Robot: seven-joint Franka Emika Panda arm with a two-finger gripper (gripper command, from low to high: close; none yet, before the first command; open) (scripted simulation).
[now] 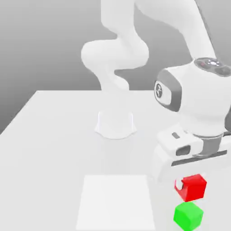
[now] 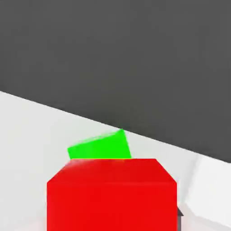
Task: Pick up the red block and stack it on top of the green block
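The red block (image 1: pixel 195 187) sits between the fingers of my gripper (image 1: pixel 190 186), which is shut on it; one white fingertip (image 1: pixel 179 185) shows against the block's side on the exterior view's left. The green block (image 1: pixel 188 215) rests on the white table, directly under the red block in the exterior view, with a thin gap between them. In the hand view the red block (image 2: pixel 111 195) is close in front, and the green block (image 2: pixel 101 146) peeks out just beyond its top edge.
A white square patch (image 1: pixel 115 200) lies on the table (image 1: pixel 54 131) on the exterior view's left of the blocks. The arm's round base (image 1: pixel 116 124) stands mid-table farther back. The blocks are near the table's front right edge.
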